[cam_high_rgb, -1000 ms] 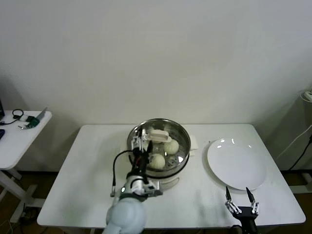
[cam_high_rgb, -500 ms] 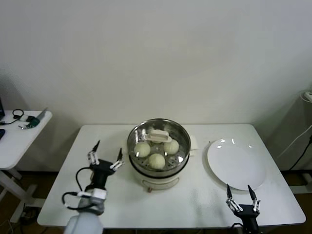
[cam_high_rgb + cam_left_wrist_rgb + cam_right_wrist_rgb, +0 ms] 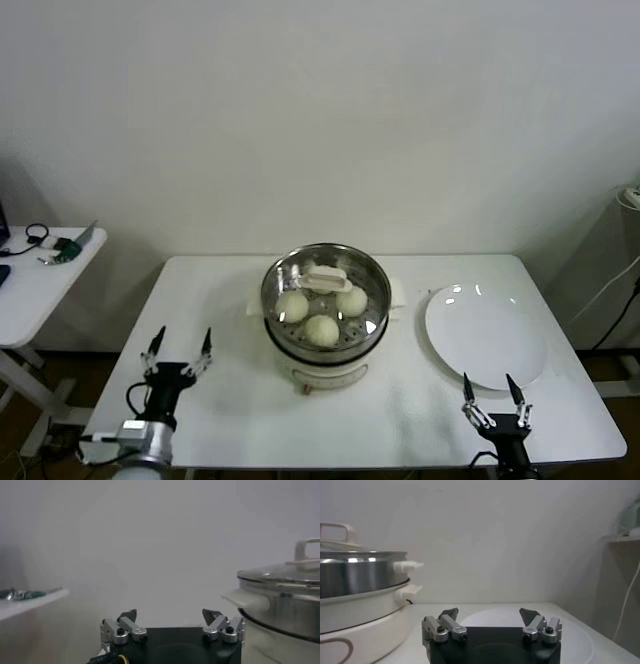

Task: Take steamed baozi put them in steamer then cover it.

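Observation:
The steel steamer [image 3: 325, 330] stands mid-table on its white base. The clear glass cover [image 3: 322, 292] with its cream handle lies on it. Three cream baozi [image 3: 321, 329] show through the glass; a fourth is hidden. My left gripper [image 3: 180, 341] is open and empty at the table's front left, well clear of the steamer. My right gripper [image 3: 490, 388] is open and empty at the front right, by the plate's near edge. The covered steamer also shows in the left wrist view [image 3: 285, 602] beyond my left gripper [image 3: 171, 616], and in the right wrist view [image 3: 360, 590] beside my right gripper [image 3: 489, 614].
An empty white plate [image 3: 486, 336] lies right of the steamer and shows in the right wrist view [image 3: 570, 630]. A small side table [image 3: 35, 280] with cables stands off to the left. A white wall runs behind the table.
My left gripper has let go at the steamer and drawn back down and to the left, open. The cover stays on the steamer. The right gripper has barely moved.

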